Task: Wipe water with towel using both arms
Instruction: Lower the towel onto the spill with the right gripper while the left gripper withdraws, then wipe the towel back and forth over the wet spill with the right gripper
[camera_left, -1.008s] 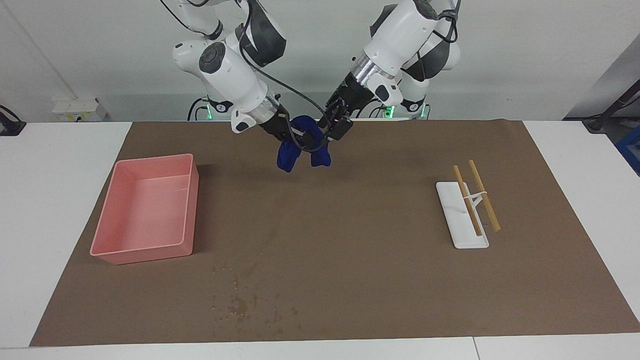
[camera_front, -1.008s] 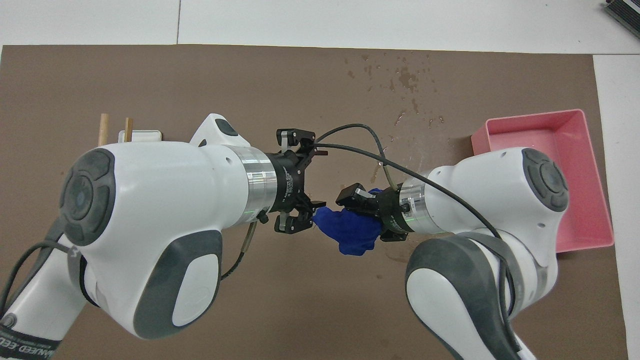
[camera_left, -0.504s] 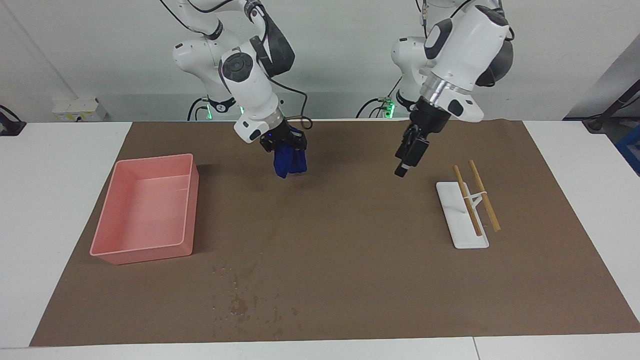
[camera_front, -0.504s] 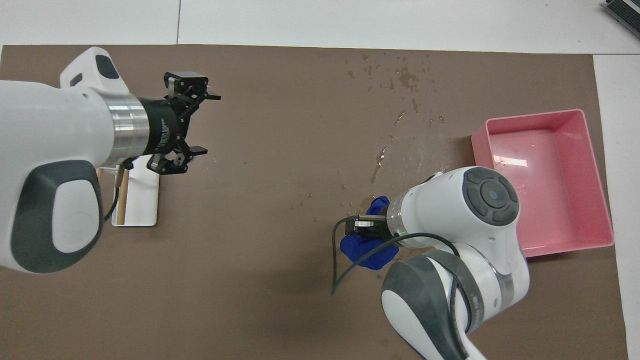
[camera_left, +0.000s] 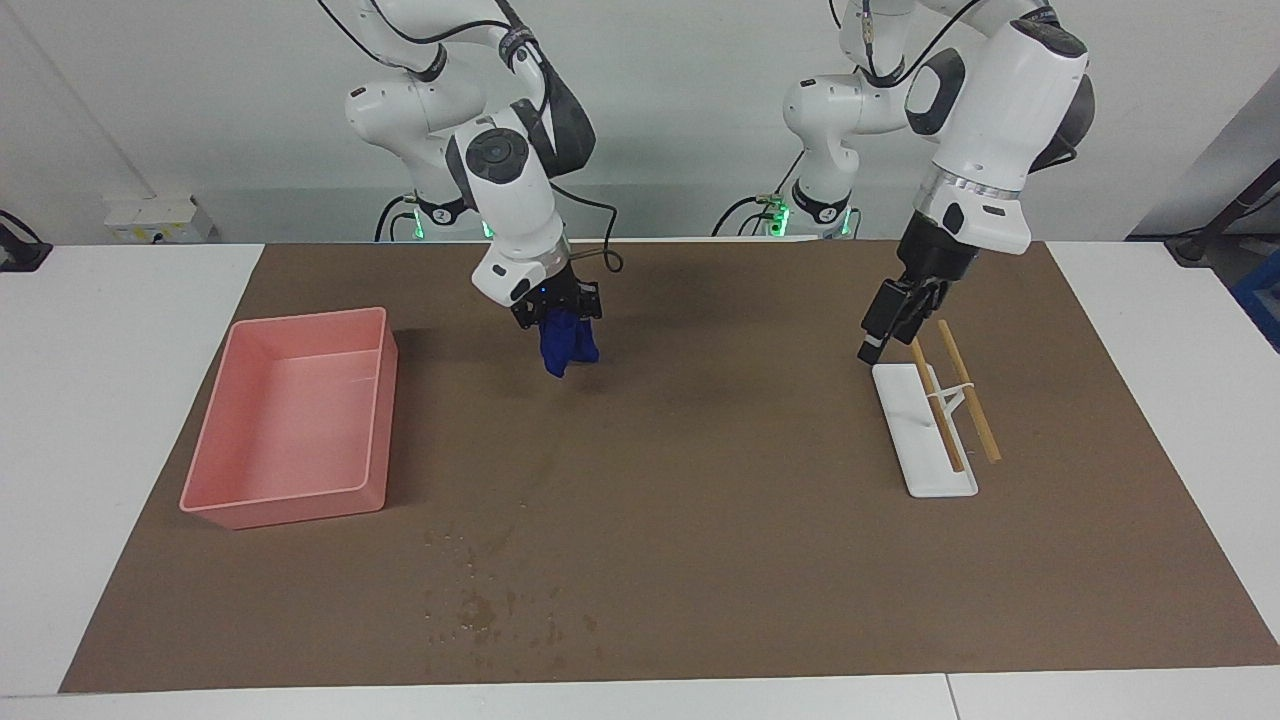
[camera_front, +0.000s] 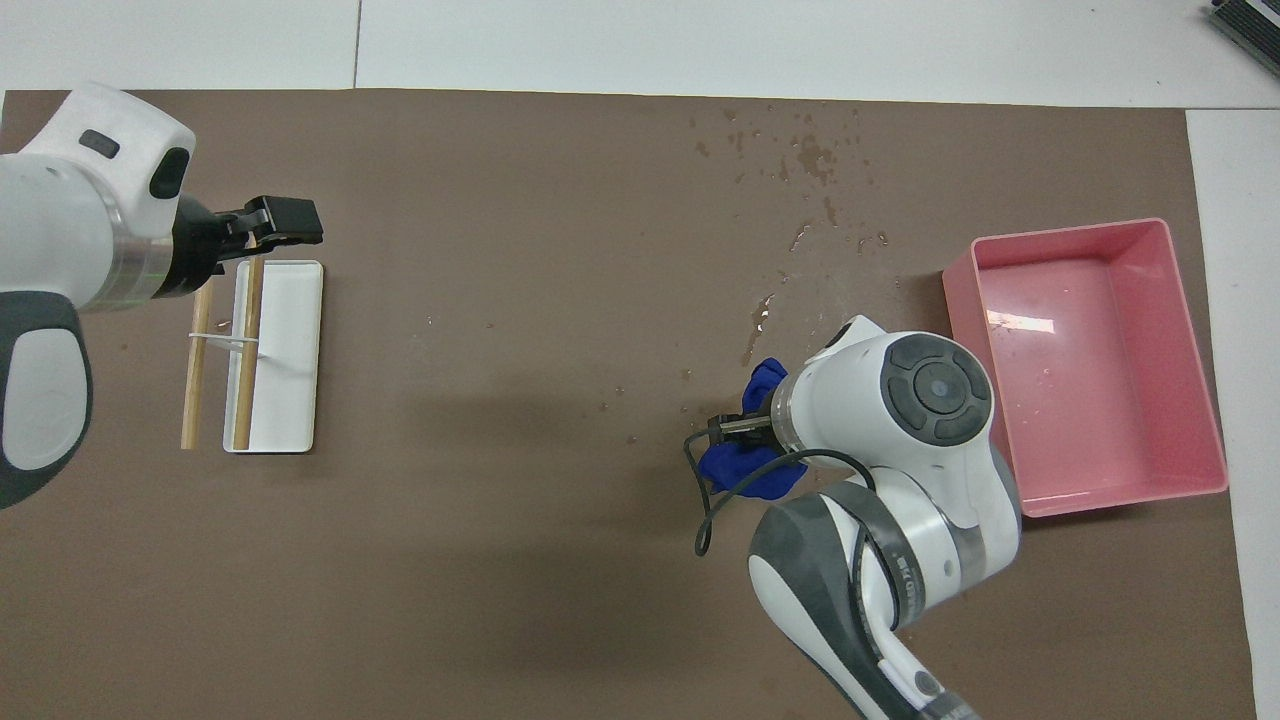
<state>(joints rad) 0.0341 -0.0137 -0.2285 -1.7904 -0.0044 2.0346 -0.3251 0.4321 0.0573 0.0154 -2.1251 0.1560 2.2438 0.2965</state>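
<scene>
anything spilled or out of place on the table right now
Yes: water drops are spattered on the brown mat, farther from the robots than the pink tray, unwiped. The towel hangs bunched from the right gripper, above the mat.

The towel looks like soft, matt cloth, hanging in loose folds. The mat under everything has a dull, paper-like or felt-like brown surface, slightly rough, with darker wet spots on the part of it farther from the robots than the tray. The tray looks like smooth pink plastic with a faint sheen on its floor. The rack has a smooth white plastic-looking base and two bare wooden rods. The arms have glossy white shells, grey matt pads and a shiny metal wrist ring.
</scene>
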